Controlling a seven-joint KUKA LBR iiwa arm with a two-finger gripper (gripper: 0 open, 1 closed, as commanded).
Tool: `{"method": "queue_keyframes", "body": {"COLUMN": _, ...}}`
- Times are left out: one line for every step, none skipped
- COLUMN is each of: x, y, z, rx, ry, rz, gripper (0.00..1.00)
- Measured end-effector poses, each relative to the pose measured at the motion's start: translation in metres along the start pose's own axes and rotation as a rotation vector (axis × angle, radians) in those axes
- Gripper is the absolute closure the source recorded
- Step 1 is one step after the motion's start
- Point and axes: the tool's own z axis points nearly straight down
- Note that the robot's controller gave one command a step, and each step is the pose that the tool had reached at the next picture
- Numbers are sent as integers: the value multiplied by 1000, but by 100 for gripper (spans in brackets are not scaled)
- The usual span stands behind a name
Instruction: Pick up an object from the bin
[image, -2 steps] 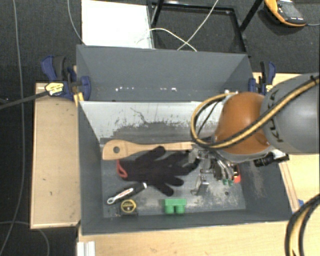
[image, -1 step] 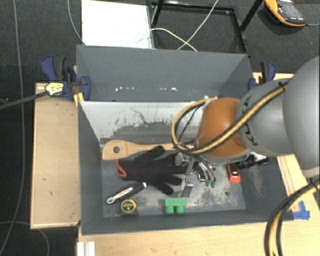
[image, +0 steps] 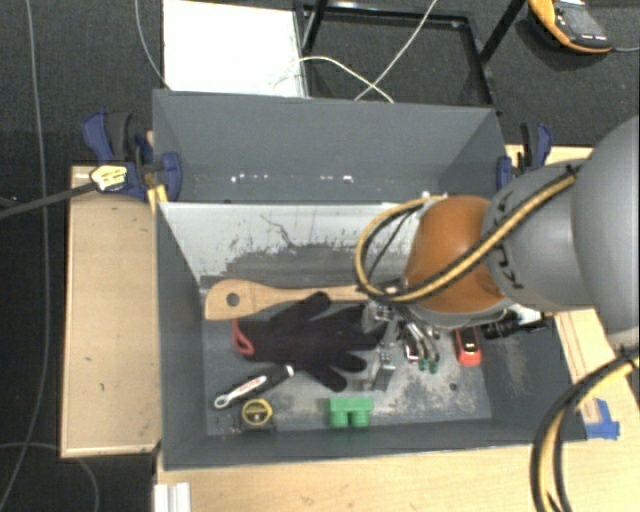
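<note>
Jaws hang low at the right edge of a black glove (image: 305, 338) lying mid-bin; apart or together, I cannot tell. The arm (image: 560, 240) bends down from the right. The bin (image: 185, 420) also holds a wooden spoon (image: 275, 296), wrench (image: 240, 390), tape measure (image: 257, 412) and green block (image: 350, 411).

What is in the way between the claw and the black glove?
Nothing I can see. The claw hangs right at the right edge of the black glove. The wooden spatula lies behind the glove and the green block in front of it, neither between them.
</note>
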Motion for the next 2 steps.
{"method": "queue_keyframes", "body": {"x": 1, "y": 59, "z": -1, "rx": -4, "ry": -2, "rz": -45, "gripper": 100}}
{"method": "queue_keyframes", "body": {"x": 1, "y": 59, "z": -2, "rx": -4, "ry": -2, "rz": -46, "gripper": 100}}
